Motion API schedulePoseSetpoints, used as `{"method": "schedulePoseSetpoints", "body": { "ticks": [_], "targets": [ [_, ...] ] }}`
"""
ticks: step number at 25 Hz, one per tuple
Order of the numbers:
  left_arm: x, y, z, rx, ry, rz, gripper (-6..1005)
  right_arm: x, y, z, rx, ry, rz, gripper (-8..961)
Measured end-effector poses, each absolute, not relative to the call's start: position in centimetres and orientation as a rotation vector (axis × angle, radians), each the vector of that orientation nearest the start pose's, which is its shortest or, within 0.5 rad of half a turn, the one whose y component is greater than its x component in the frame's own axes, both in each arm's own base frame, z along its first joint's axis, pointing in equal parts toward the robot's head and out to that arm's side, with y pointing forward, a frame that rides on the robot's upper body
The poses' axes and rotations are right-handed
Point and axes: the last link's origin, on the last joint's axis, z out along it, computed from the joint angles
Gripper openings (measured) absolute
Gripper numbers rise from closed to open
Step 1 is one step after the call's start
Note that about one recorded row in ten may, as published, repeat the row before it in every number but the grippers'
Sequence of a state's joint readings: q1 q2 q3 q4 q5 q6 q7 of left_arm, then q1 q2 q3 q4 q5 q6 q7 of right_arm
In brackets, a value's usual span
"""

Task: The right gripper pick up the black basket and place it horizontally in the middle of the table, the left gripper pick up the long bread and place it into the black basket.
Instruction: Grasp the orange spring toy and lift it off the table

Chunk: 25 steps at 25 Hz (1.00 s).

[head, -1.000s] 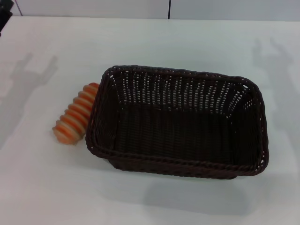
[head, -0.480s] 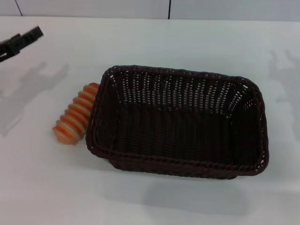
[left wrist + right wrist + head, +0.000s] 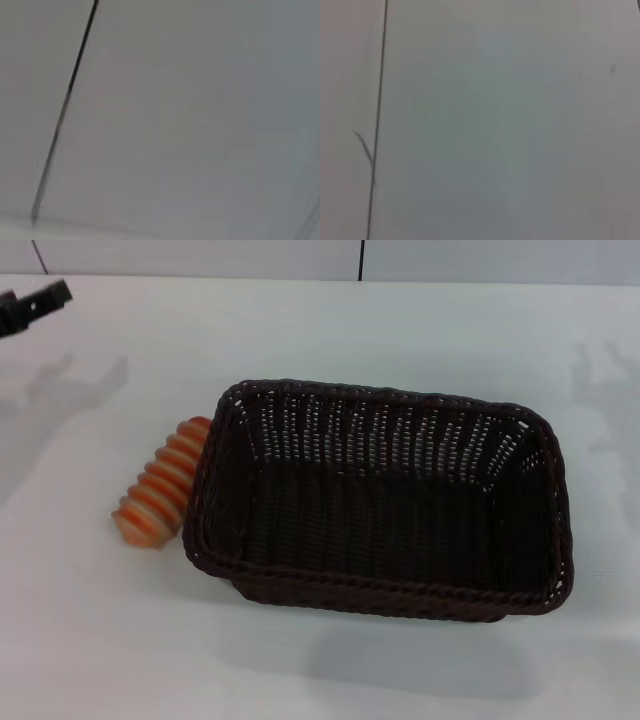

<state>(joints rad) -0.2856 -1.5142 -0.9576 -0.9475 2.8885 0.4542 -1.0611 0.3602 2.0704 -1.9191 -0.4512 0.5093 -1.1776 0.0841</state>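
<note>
The black basket (image 3: 380,500) stands upright and empty on the white table (image 3: 330,330), its long side running left to right, near the middle. The long bread (image 3: 162,484), orange-and-cream ridged, lies on the table against the basket's left end, outside it. Of my left gripper (image 3: 48,298) only a black tip shows at the far upper left edge of the head view, well away from the bread. My right gripper is out of view; only its shadow falls on the table at the far right. Both wrist views show nothing of the task's things.
Bare white tabletop surrounds the basket and bread. A pale wall with a dark vertical seam (image 3: 361,260) runs along the table's far edge. The wrist views show only a plain pale surface with a thin dark line (image 3: 65,100) (image 3: 377,115).
The left gripper's tip came into view at the upper left, then drew back slightly left towards the edge. The right arm's shadow shifted right. Basket and bread have not moved.
</note>
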Motion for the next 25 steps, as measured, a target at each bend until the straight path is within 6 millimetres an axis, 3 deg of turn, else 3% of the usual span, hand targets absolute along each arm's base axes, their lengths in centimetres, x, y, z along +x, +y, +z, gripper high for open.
{"method": "schedulePoseSetpoints", "body": {
  "ticks": [6,8,13,22,25],
  "targets": [
    [-31.1,37.8,9.3,-1.745,-0.901,-0.764,831,28.1,35.1,1.9,-1.48,0.366,0.883,365],
    [-29.7,38.3,9.0,-1.672,-0.784,-0.769,829,28.3,35.0,2.1,-1.478,0.361,0.88,365],
    [-27.1,38.2,8.8,-1.727,-0.79,-0.704,822,28.5,34.8,2.3,-1.473,0.356,0.88,365],
    [-22.2,36.3,7.9,-1.815,-0.892,-0.207,809,28.6,34.8,2.4,-1.473,0.355,0.875,366],
    [-21.7,35.6,8.3,-1.872,-0.951,-0.099,805,28.5,35.1,2.3,-1.482,0.344,0.867,366]
  ]
}}
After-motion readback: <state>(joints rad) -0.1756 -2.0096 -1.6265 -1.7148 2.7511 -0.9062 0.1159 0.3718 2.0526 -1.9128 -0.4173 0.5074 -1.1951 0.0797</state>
